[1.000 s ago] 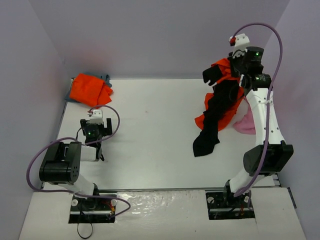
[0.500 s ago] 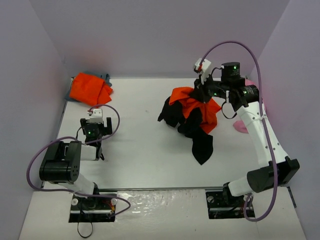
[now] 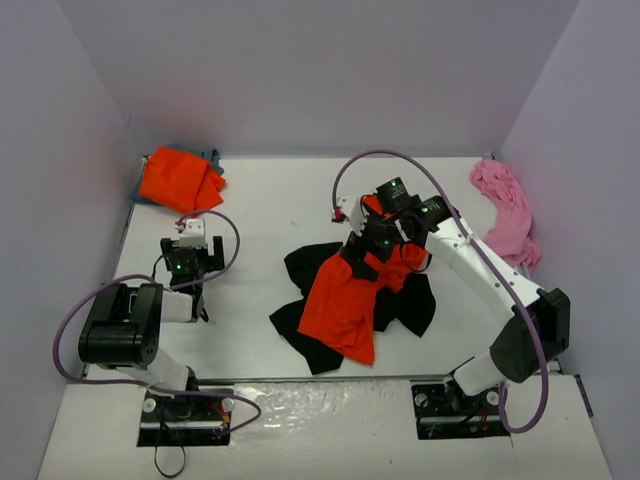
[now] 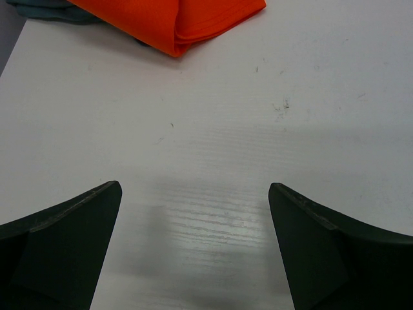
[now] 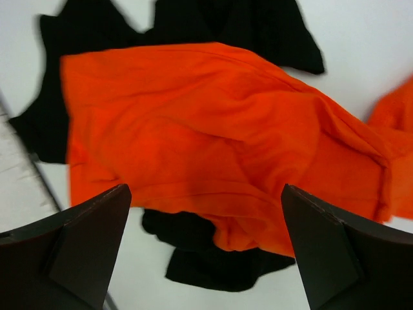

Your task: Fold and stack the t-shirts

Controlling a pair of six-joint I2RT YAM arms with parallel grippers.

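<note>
A black t-shirt (image 3: 302, 335) lies crumpled in the middle of the table, with a bright orange t-shirt (image 3: 345, 305) spread over it. My right gripper (image 3: 362, 262) hangs well above them, open, with nothing between its fingers. In the right wrist view the orange cloth (image 5: 213, 129) and a black fold (image 5: 226, 258) lie below the open right gripper (image 5: 206, 252). A second orange t-shirt (image 3: 178, 180) lies folded at the back left on a blue-grey one (image 3: 213, 157). A pink t-shirt (image 3: 505, 210) is bunched at the back right. My left gripper (image 3: 192, 275) is open over bare table (image 4: 213, 129).
Pale walls enclose the white table on three sides. In the left wrist view the folded orange shirt (image 4: 187, 19) and a blue-grey edge (image 4: 45, 10) lie ahead of the open left gripper (image 4: 193, 245). The right arm (image 3: 480, 275) arches over the table's right half.
My right arm swung from the back right to the centre, dragging the black and orange shirts along, then opened and let them drop. The left arm has not moved.
</note>
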